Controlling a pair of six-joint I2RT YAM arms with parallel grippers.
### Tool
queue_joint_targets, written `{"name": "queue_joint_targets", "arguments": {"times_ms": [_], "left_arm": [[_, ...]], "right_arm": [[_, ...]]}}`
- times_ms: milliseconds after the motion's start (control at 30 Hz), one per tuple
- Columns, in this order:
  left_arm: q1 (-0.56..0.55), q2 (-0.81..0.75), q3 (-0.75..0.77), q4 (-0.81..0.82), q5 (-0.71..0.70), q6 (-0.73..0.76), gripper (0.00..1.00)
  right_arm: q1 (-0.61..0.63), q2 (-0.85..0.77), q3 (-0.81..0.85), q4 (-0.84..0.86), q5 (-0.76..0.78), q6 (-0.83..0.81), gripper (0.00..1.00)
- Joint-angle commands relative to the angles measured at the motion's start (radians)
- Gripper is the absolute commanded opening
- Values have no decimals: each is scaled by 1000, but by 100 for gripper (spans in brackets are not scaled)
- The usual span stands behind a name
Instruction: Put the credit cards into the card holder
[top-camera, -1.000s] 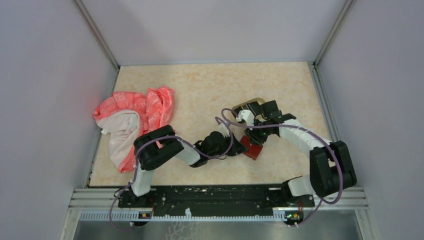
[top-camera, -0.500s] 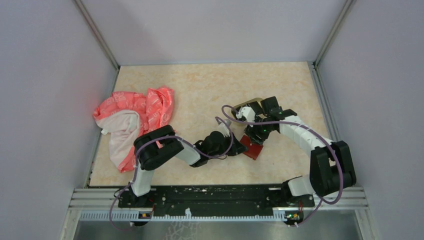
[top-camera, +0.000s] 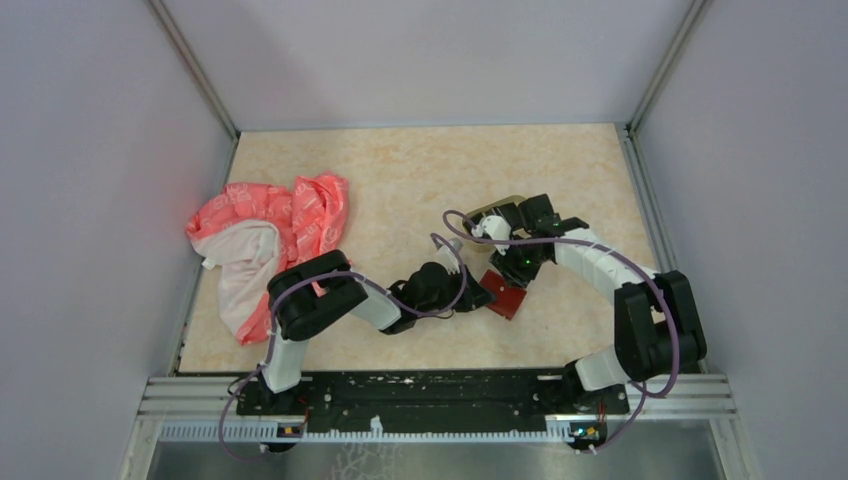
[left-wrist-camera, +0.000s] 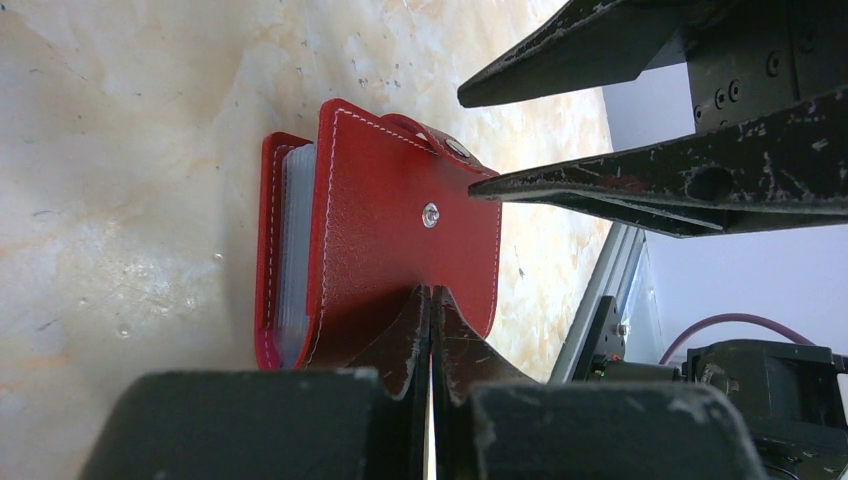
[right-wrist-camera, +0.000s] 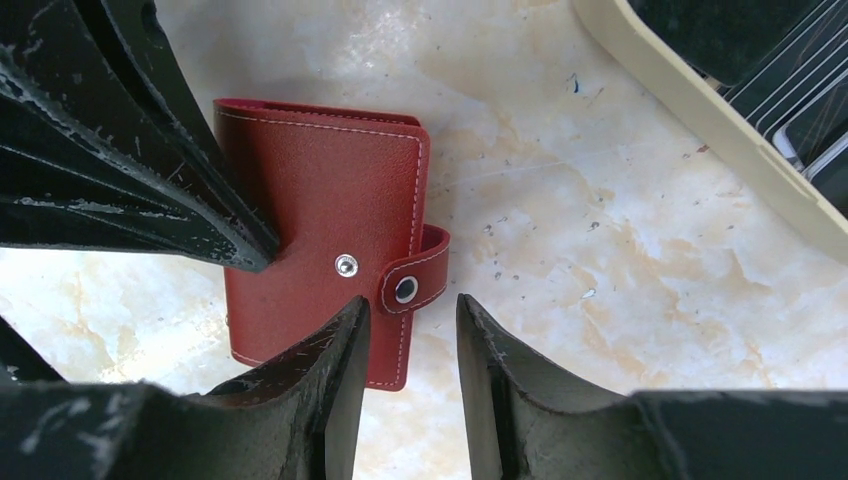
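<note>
Here, small red leather card holder (right-wrist-camera: 320, 190) on beige marbled table (right-wrist-camera: 600, 250), left gripper (left-wrist-camera: 431, 297) closed, tips against its cover, right gripper (right-wrist-camera: 410, 335) slightly parted beside snap tab (right-wrist-camera: 408, 288).

Card holder (right-wrist-camera: 320, 200): red leather-like skin, fine grain, low sheen, pale stitching along the edges. Sleeves (left-wrist-camera: 295, 250) inside look like clear plastic.
Snap studs (right-wrist-camera: 406, 290): bright polished metal.
Worktop (right-wrist-camera: 620, 260): pale marbled surface, smooth, faint gloss.
Right fingers (right-wrist-camera: 320, 380): black, matt, heavily scuffed with pale scratches. Left fingers (left-wrist-camera: 400, 340) alike.
Tray (right-wrist-camera: 700, 130): cream plastic, smooth.
Credit cards (right-wrist-camera: 790, 70): dark, glossy.
Cloth (top-camera: 270, 235): pink-red fabric, crumpled, matt.
</note>
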Motion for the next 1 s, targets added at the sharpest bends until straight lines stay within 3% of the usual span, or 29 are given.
{"name": "queue_joint_targets", "arguments": {"times_ms": [0,300,467,667,967], "left_arm": [[1,20,13,-20,-23,10,0],[1,20,9,-18,-21,8,0],[1,21,10,-17,-21,8,0],[1,22,14,-24,-24,7,0],[2,18,48,-89,-32,8,0]], "right_arm": [[9,-6,38,44,-2,25,37],[16,-1,43,53,-1,32,31],[18,2,47,51,-13,34,21],[18,-2,59,26,-42,33,0],[19,7,58,-16,-98,7,0]]}}
